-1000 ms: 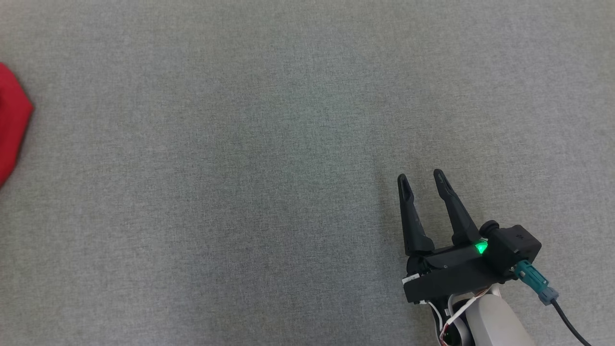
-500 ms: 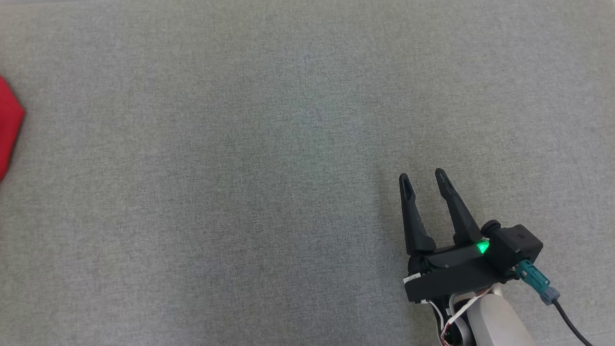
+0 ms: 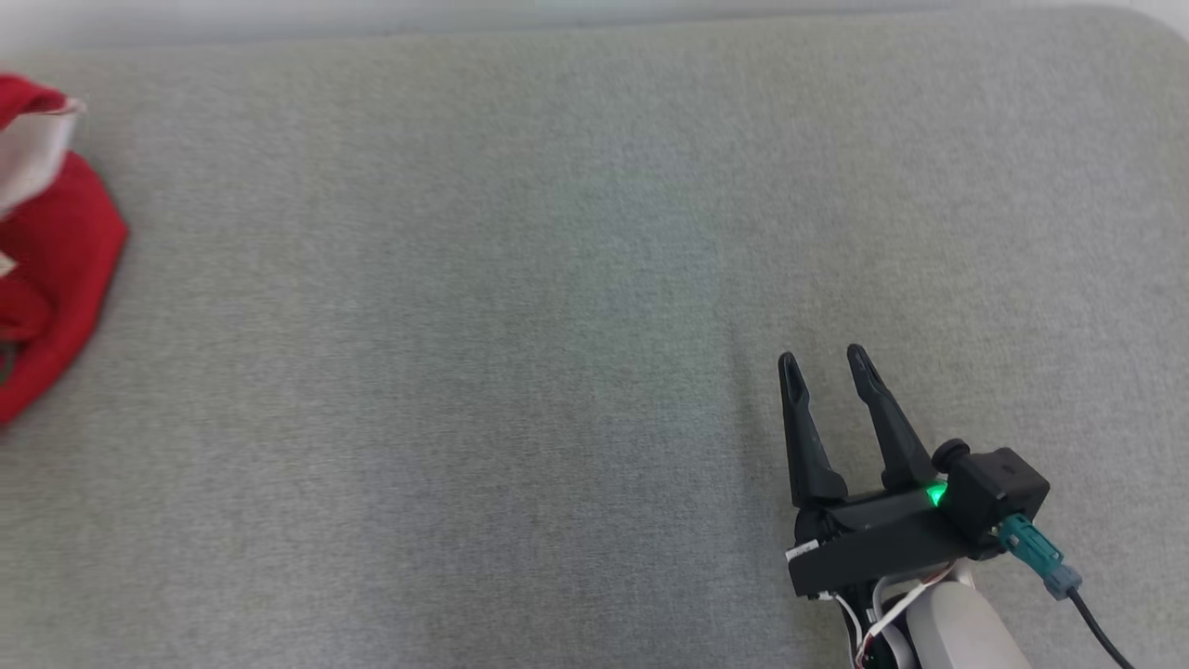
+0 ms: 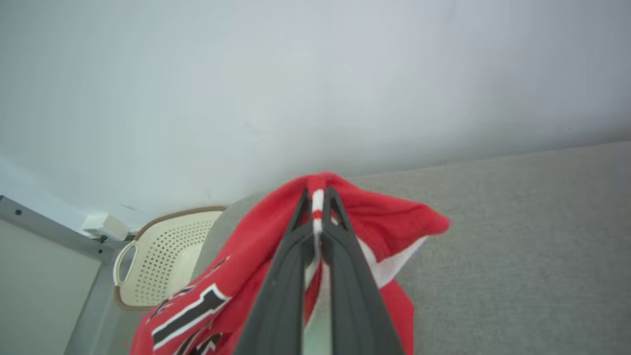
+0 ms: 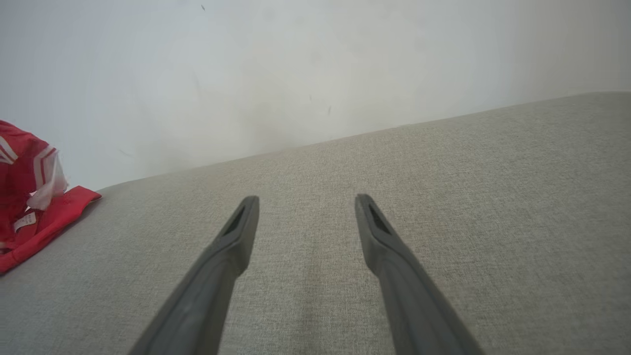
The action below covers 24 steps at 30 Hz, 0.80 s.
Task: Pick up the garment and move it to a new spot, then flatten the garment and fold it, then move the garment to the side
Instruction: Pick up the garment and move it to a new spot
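Nearest the robot, at the lower right of the head view, the right gripper (image 3: 822, 355) sits over the grey padded surface (image 3: 483, 390). Its 2 dark fingers are spread wide with nothing between them. A green light (image 3: 934, 495) glows on its body, and a teal connector (image 3: 1029, 546) with a black cable leaves its side. In its own wrist view the fingers point across bare grey cloth toward the wall.

Well apart from it, at the far left edge of the head view, lies the red garment (image 3: 65, 251), bunched and partly cut off by the frame. The left gripper (image 4: 318, 192) has its 2 fingers pressed together on a fold of this garment. A red-and-white striped edge is pinched between the tips (collar or cuff, I cannot tell which). The pinched part stands raised, while the rest drapes down around the fingers, showing black-and-white markings at the lower left and a white inner layer on the right. In the right wrist view, its lowest part rests flat on the grey surface.

Farther off, past the surface's rounded end, stands a cream perforated basket (image 4: 167, 246) with a handle slot. Behind everything rises a pale wall (image 4: 315, 74).
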Tool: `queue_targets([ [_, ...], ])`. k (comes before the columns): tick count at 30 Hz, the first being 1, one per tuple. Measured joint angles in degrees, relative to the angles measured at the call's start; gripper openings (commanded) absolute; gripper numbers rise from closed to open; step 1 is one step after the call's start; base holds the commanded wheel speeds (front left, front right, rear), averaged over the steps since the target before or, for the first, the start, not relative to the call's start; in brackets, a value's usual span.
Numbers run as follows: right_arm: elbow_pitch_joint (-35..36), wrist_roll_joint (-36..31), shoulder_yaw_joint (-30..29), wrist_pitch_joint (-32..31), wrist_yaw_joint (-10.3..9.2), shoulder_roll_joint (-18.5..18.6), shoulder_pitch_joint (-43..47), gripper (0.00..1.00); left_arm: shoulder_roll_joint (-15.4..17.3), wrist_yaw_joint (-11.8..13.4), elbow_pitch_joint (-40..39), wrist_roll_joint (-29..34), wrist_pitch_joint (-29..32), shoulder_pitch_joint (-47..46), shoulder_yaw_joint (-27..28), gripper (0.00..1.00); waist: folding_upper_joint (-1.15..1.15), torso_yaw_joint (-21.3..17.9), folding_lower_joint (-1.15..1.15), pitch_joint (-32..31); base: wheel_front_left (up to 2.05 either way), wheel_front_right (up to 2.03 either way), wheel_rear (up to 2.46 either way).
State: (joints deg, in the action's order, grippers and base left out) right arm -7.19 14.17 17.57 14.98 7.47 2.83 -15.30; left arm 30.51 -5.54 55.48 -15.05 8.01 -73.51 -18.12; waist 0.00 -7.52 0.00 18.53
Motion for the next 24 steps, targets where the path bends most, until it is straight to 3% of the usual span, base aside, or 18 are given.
queue_targets([
  [11,-0.7,-0.1,-1.3,0.0,0.0,0.0,2.2,1.0,-6.1,-1.7,-8.9,-5.3,-5.3,-2.8,-1.8,0.0,0.0,2.9,0.0,-5.0,0.0,0.0,0.0],
  [18,-0.8,0.0,-1.9,0.0,0.0,0.0,3.2,1.0,-9.2,-1.9,-19.2,-10.0,-3.1,-2.8,-5.2,0.0,0.0,3.1,0.0,-7.8,0.0,0.0,0.0],
  [24,-0.9,0.7,-2.3,0.0,0.0,0.0,4.2,1.0,-12.4,-1.9,-30.2,-13.6,0.4,-2.7,-8.0,0.0,0.0,0.7,0.0,-8.8,0.0,0.0,0.0],
])
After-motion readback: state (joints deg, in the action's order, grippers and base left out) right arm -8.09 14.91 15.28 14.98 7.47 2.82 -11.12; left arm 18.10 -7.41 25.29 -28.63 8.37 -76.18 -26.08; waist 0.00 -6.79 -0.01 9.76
